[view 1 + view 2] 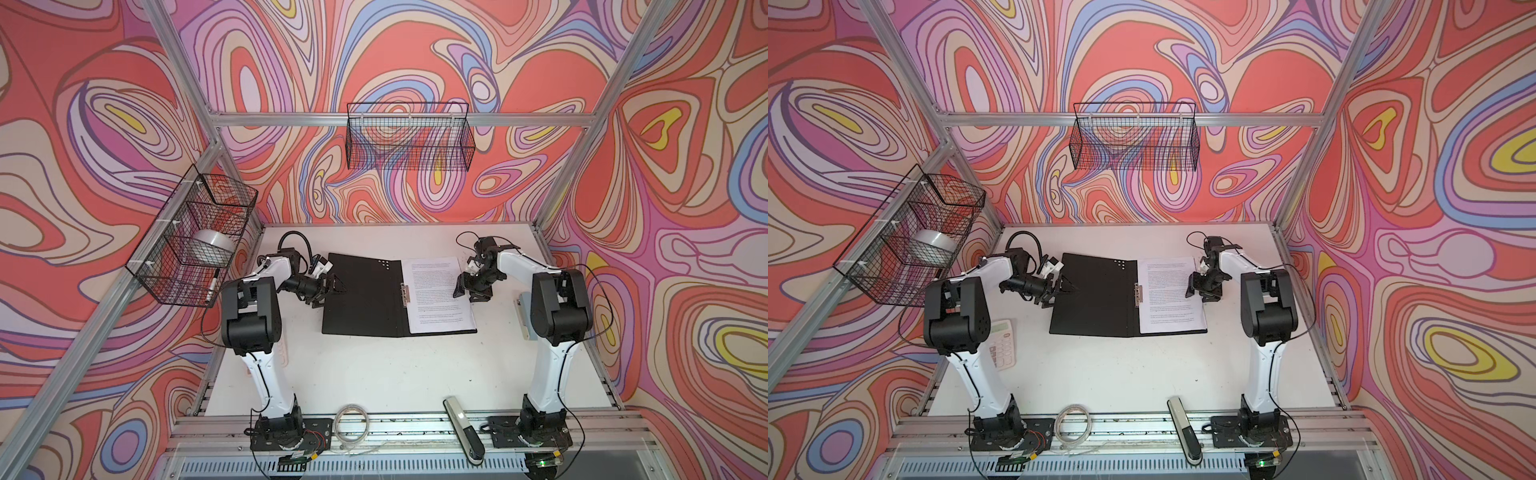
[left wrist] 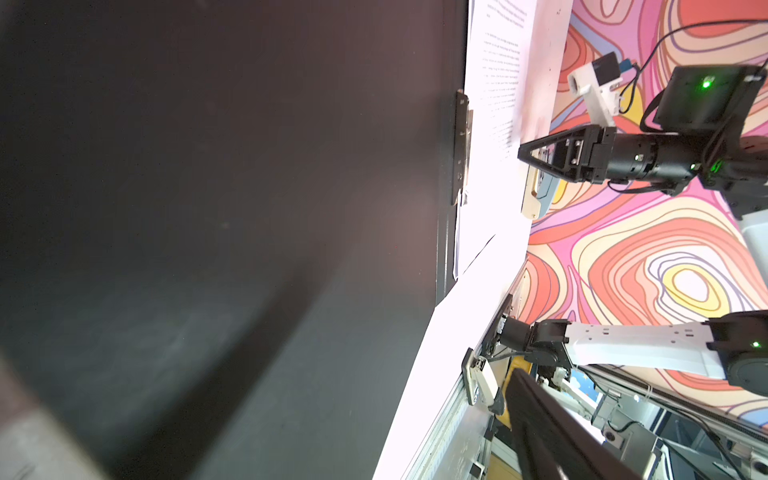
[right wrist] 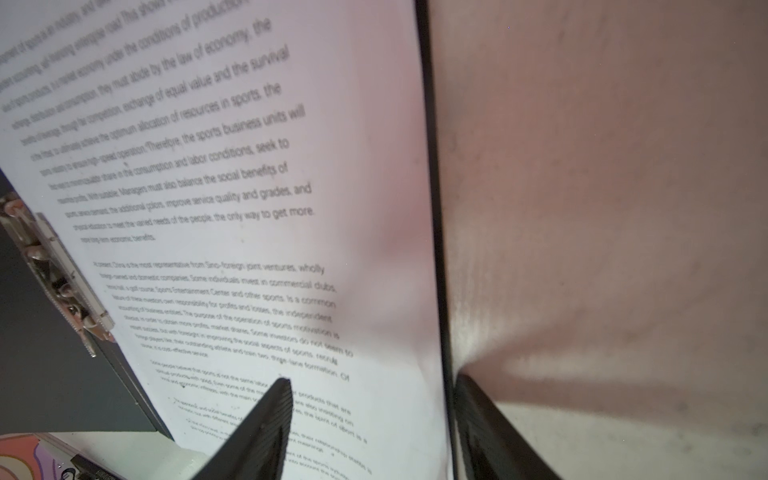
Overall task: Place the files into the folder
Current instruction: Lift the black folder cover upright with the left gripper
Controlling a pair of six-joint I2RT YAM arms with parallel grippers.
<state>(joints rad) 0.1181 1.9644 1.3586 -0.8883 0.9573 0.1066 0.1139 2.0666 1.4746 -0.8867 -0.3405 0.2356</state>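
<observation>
Here the folder (image 1: 361, 291) lies open on the white surface (image 1: 374, 374), its left cover tilted up, black inside up. The files (image 1: 440, 291) rest on its right half, just beside the metal clip (image 1: 405, 293) at the spine. The right fingers (image 3: 266, 424) straddle the folder's outer right edge: in the right wrist view one hangs over the printed sheet and its mate over bare surface just past the edge. They are well parted and grip nothing. The right arm's wrist turns inward toward the sheets. The left arm is folded at the elbow, its forearm pointing across at the folder's left edge. The left fingers (image 1: 337, 286) sit there spread apart, one over the black cover; whether they touch it I cannot tell.
</observation>
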